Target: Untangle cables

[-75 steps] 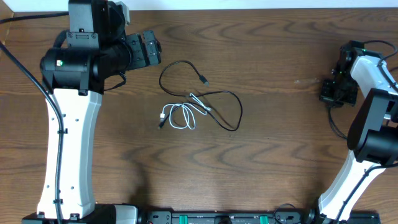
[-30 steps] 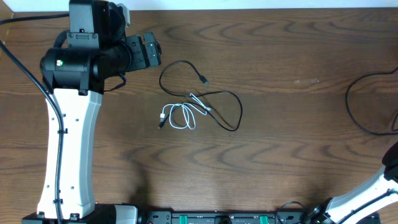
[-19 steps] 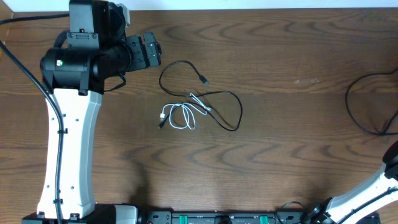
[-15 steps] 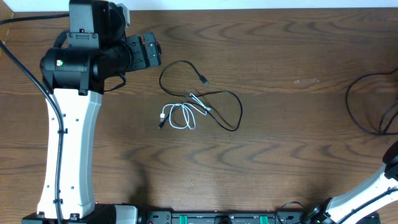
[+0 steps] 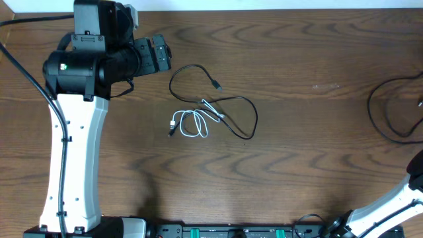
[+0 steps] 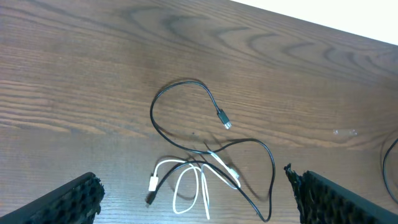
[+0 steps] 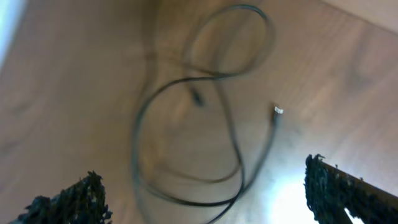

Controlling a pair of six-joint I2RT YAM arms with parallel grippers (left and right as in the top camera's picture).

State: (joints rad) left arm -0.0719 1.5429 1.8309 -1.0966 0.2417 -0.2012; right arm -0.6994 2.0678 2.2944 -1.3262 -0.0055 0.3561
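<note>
A black cable (image 5: 228,106) loops across the middle of the table and crosses a shorter white cable (image 5: 190,125) coiled at its lower left. My left gripper (image 5: 158,54) hovers up and to the left of them, open and empty. The left wrist view shows the black cable (image 6: 186,84) and the white cable (image 6: 189,186) below my left gripper (image 6: 193,186), whose fingers (image 6: 68,200) stand wide apart. A second black cable (image 5: 390,112) lies at the table's right edge. In the right wrist view it (image 7: 186,124) is blurred, under my open right gripper (image 7: 202,177).
The left arm (image 5: 73,132) runs down the table's left side. Part of the right arm (image 5: 386,201) shows at the bottom right corner. The table's far edge (image 5: 264,8) lies along the top. A pale plug end (image 7: 278,111) lies beside the right-hand cable.
The right gripper has left the overhead view since the earliest frame. The black cable at the right edge now shows more cord and a changed shape. The left arm has not moved.
</note>
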